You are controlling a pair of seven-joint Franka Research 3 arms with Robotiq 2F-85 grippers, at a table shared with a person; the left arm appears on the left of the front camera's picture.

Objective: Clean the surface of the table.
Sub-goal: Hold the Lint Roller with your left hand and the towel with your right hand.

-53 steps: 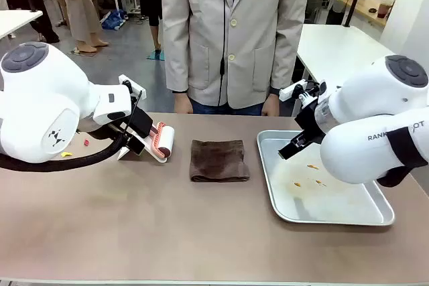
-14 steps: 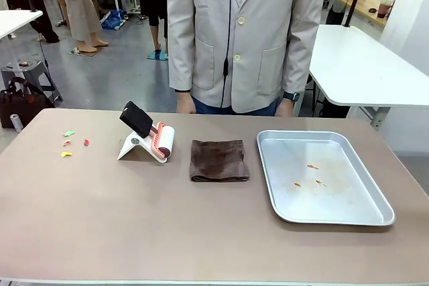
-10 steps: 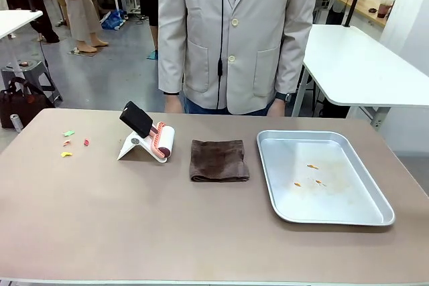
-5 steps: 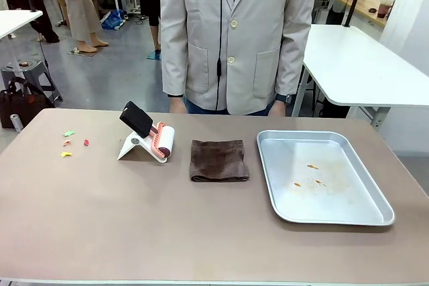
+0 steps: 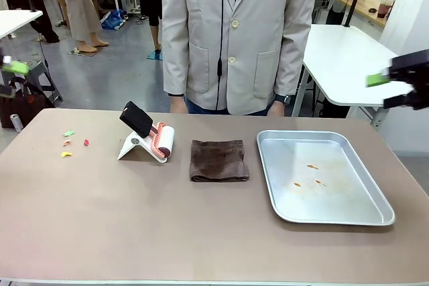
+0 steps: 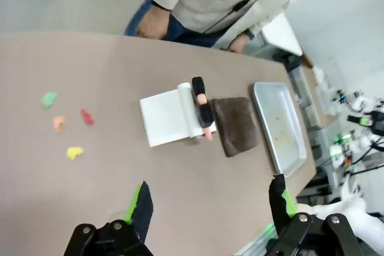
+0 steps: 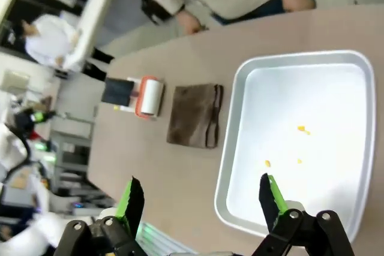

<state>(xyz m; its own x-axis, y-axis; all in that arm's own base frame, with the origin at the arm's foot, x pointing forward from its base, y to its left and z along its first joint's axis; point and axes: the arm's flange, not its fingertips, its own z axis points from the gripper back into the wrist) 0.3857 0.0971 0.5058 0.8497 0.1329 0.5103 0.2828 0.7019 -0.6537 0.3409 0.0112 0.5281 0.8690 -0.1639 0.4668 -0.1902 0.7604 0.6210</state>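
Table [image 5: 134,232] lies well below left end effector [image 6: 210,195].

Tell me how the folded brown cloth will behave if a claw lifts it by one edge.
The brown cloth lies in soft, flat layers, so it will probably sag and unfold. It looks thin, so likely light. Pushed across the matte table, its fuzzy surface would probably bunch rather than slide.
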